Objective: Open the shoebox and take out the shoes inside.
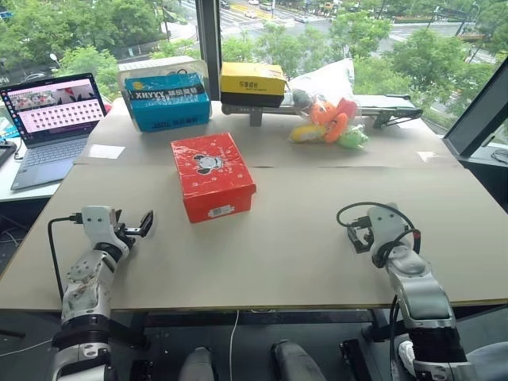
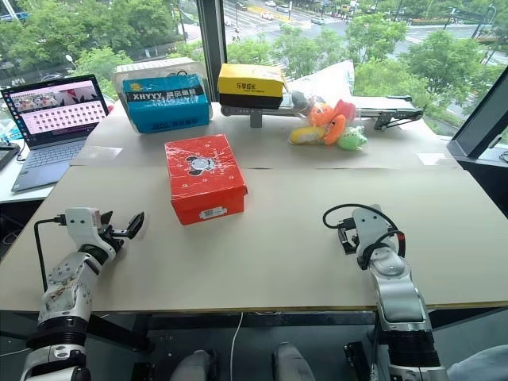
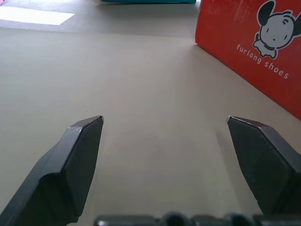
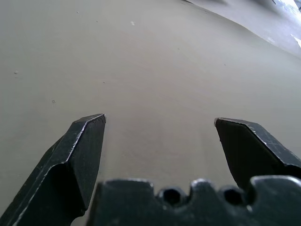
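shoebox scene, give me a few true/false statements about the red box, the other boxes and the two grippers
1. The shoebox has its lid shut. True.
2. The left gripper is shut on the shoebox. False: it is open, holds nothing and is apart from the box.
3. The right gripper is open over bare table. True.
4. The shoes lie on the table beside the shoebox. False: no shoes are out; the box is closed.
5. The blue box stands on top of the shoebox. False: it stands farther back, next to the yellow-and-black box.

Silver-grey arms, black fingers [image 3: 80, 160], looped black wrist cables [image 1: 373, 208]
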